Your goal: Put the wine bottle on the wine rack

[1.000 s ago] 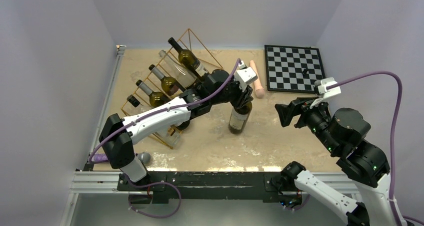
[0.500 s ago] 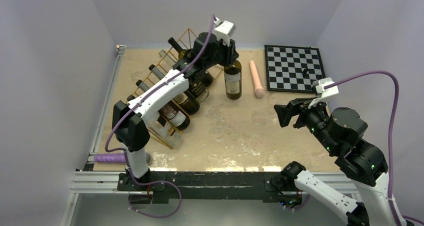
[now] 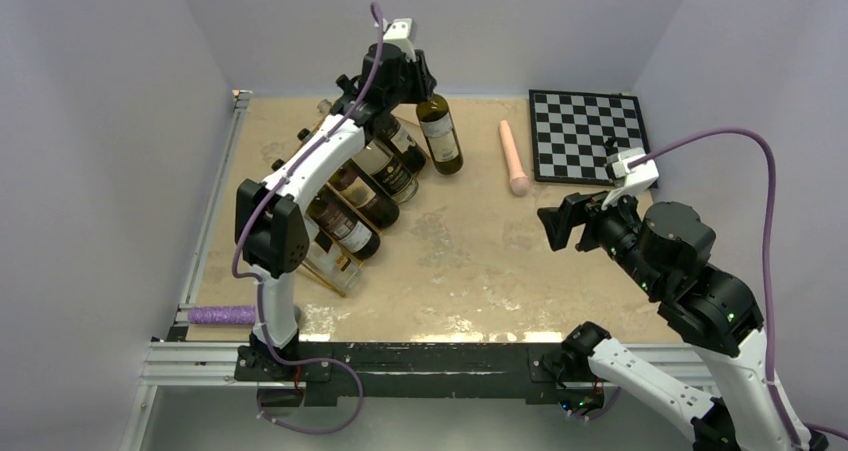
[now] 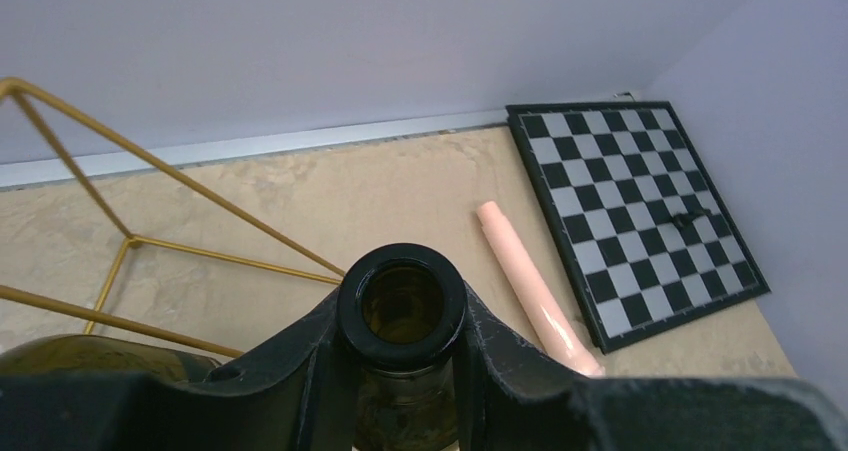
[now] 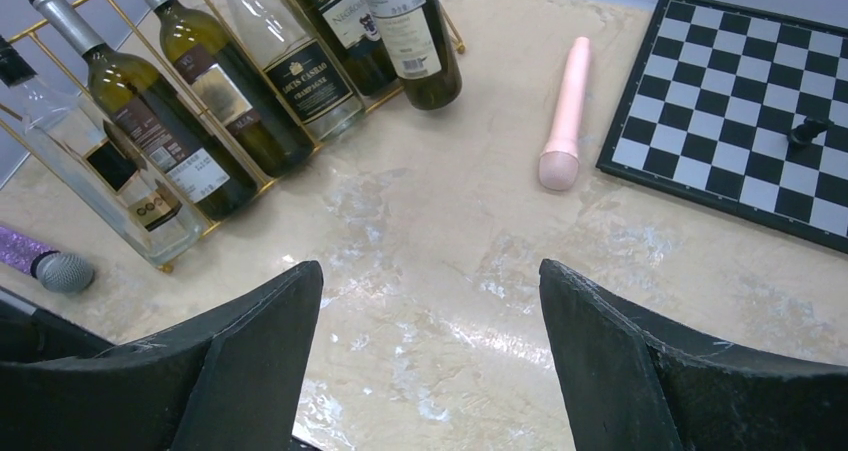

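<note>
left gripper (image 4: 400,316) clamped on bottle (image 3: 441,137) neck, bottle upright-ish just right of rack (image 4: 130,238), looks lifted. tip imo: lay it over slow, feed into free slot, don't clip racked ones. right gripper (image 5: 430,271) wide open, holding nothing, well right of rack. beige marbled table (image 5: 400,201), lilac walls.

1. Your left arm (image 3: 312,169) is stretched out long, reaching up and far forward from its base.
2. Your left gripper (image 3: 424,89) points mostly forward from the wrist, its jaws clamped on the neck of the wine bottle (image 3: 441,139).
3. Your right arm (image 3: 695,276) is folded, elbow high, close to its base.
4. Your right gripper (image 3: 558,225) hangs in the air, jaws spread wide, holding nothing.
</note>
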Robot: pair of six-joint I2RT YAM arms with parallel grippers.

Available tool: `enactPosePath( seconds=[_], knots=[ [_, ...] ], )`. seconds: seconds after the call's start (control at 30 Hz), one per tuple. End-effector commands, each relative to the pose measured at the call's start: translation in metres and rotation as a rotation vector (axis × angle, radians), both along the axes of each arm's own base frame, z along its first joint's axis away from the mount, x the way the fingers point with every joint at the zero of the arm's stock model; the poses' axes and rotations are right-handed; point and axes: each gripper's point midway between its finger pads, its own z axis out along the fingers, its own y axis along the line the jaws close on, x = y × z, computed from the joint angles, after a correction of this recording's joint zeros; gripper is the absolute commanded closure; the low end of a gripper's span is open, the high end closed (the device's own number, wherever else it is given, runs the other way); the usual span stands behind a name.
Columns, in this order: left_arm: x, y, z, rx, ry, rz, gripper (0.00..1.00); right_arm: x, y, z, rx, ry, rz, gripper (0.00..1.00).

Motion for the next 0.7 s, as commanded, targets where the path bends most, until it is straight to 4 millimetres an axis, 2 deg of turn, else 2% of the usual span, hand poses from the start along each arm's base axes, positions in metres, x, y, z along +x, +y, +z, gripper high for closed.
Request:
enactPosePath(
  seconds=[0.0, 0.2, 0.33, 0.67],
  knots=[
    [0.029, 0.035, 0.105, -0.237, -0.236, 0.124, 1.0, 0.001, 0.006, 0.007, 0.032, -0.007, 0.014, 0.17],
    [0.047, 0.061, 0.106, -0.274, -0.252, 0.174, 1.0, 0.006, 0.012, 0.004, 0.025, 0.01, 0.023, 0.17],
    [0.057, 0.071, 0.101, -0.288, -0.251, 0.199, 1.0, 0.008, 0.014, 0.002, 0.021, 0.019, 0.026, 0.17],
    [0.07, 0.075, 0.077, -0.294, -0.232, 0.207, 1.0, 0.013, 0.017, -0.003, 0.007, 0.035, 0.022, 0.17]
  ],
)
